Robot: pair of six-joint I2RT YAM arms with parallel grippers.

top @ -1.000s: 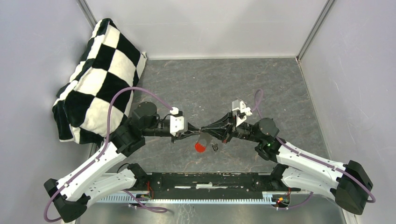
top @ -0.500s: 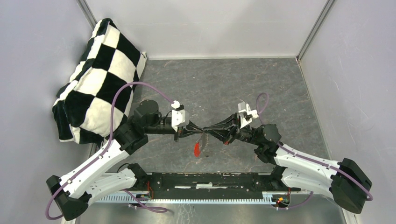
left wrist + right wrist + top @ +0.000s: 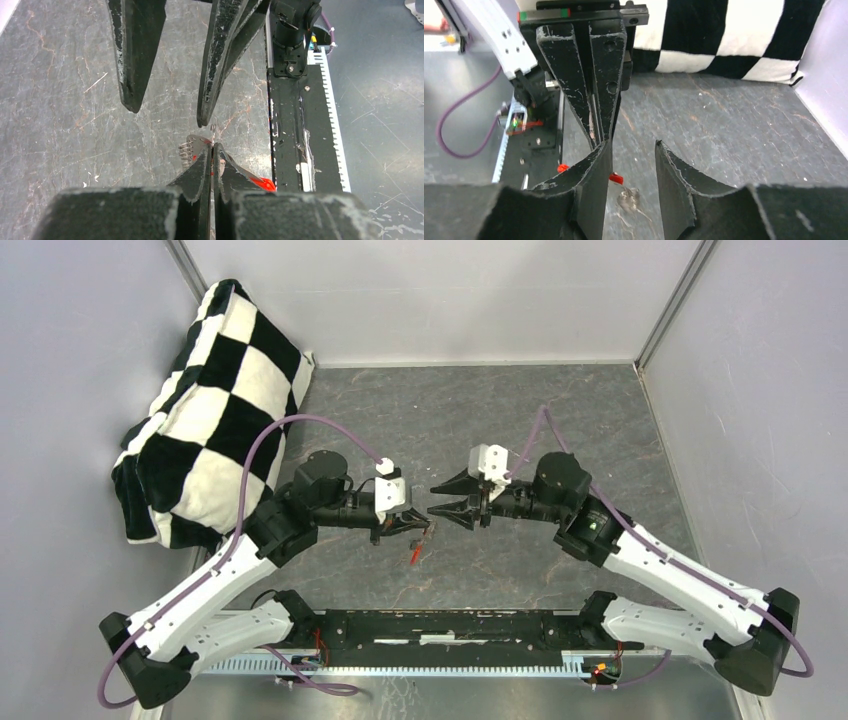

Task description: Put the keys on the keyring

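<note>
- keyring (image 3: 192, 146) hangs above the table (image 3: 450, 420), mid-workspace, pinched by the left gripper (image 3: 212, 146), jaws pressed together on it
- keys too small to make out, so I can't tell if either is threaded
- right gripper (image 3: 433, 500) jaws spread, empty, tips just beside the left's

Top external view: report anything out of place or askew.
The keyring dangles crooked from the tips of the shut left gripper, its red band hanging down. A checkered cushion slumps against the left wall.
</note>
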